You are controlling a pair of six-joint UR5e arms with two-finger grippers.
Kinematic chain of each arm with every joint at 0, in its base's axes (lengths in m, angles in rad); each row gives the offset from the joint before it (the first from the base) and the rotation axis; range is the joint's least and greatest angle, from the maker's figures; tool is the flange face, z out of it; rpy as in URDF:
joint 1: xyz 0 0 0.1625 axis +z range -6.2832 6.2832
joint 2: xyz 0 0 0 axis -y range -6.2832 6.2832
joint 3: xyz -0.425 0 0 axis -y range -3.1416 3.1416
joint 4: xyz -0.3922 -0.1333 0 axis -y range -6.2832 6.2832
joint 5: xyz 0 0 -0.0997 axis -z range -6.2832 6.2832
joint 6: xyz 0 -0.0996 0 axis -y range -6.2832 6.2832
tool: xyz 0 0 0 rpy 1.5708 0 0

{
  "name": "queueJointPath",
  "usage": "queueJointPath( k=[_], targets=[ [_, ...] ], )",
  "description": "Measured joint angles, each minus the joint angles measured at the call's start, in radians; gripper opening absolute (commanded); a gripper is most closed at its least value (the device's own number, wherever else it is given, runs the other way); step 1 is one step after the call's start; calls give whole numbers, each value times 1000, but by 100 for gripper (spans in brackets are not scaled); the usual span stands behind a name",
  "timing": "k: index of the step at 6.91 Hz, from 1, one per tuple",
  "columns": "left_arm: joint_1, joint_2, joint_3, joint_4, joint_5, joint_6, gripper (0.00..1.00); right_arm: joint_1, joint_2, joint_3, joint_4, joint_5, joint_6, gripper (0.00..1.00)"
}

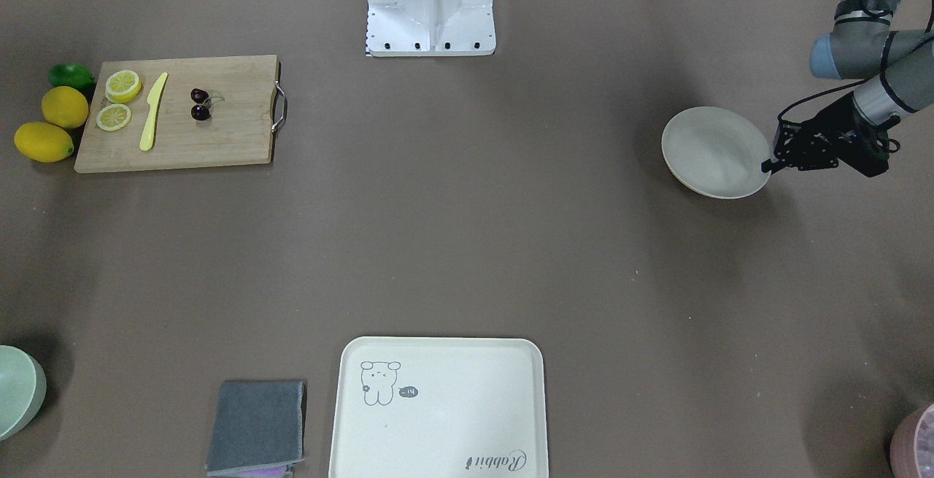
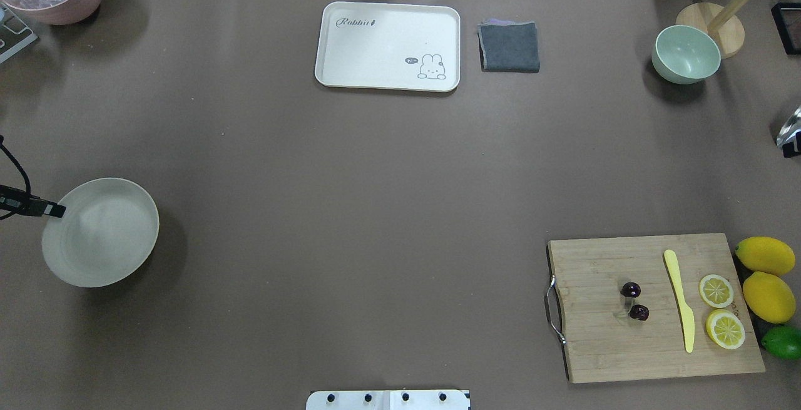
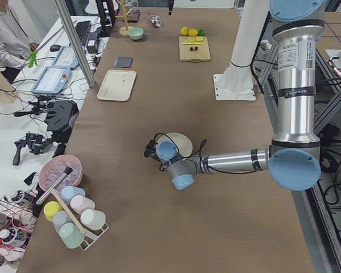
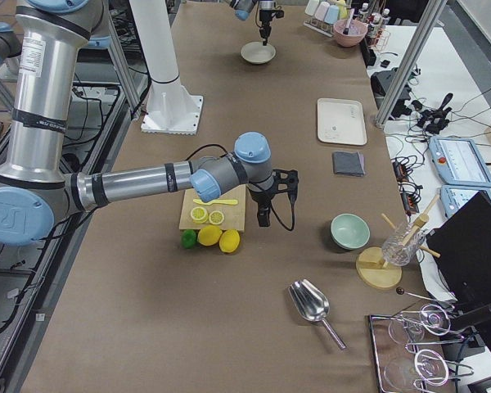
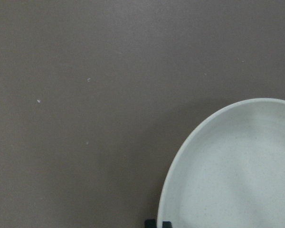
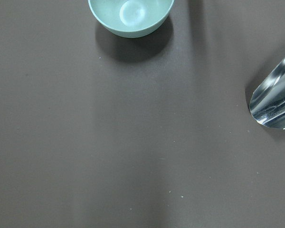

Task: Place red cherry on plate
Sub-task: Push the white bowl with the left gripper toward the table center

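Observation:
The red cherry (image 1: 200, 104) (image 2: 634, 300), a joined pair of dark glossy fruits, lies on a wooden cutting board (image 2: 601, 347) on the robot's right side. The round cream plate (image 1: 715, 151) (image 2: 100, 231) is held up off the table by my left gripper, far off on the robot's left side. My left gripper (image 1: 767, 166) (image 2: 55, 210) is at the plate's outer rim, and the left wrist view shows its fingertips (image 5: 151, 223) close together on either side of that rim. My right gripper (image 4: 263, 219) shows only in the exterior right view, hanging above the table beside the board, and it is open.
On the board lie a yellow plastic knife (image 2: 679, 300) and two lemon slices (image 2: 715, 290). Two lemons (image 2: 765, 255) and a lime (image 2: 782, 342) sit beside it. A cream tray (image 2: 388, 46), grey cloth (image 2: 509, 46), green bowl (image 2: 686, 54) and metal scoop (image 6: 274, 102) lie farther out.

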Motion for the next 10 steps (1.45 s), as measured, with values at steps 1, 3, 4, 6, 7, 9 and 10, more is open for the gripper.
queueJointPath(
  k=[1,3,4,6,7,9,10],
  targets=[
    [-1,-3,-61,2,-19,-100,0,0,-1,0,0,0,0,100],
    [35,-30,-180,6,-9,-316,0,0,-1,0,0,1,0,100],
    [92,-61,-220,9,41,-414,0,0,0,0,0,1,-1,100],
    [270,-170,-249,60,238,-567,0,0,0,0,0,1,0,100],
    [362,-246,-264,139,348,-618,0,0,0,0,0,1,0,100],
    [514,-381,-282,325,538,-671,0,0,0,-1,0,1,-1,100],
    [557,-424,-281,395,589,-685,0,0,0,-2,0,1,-1,100]
  ],
)
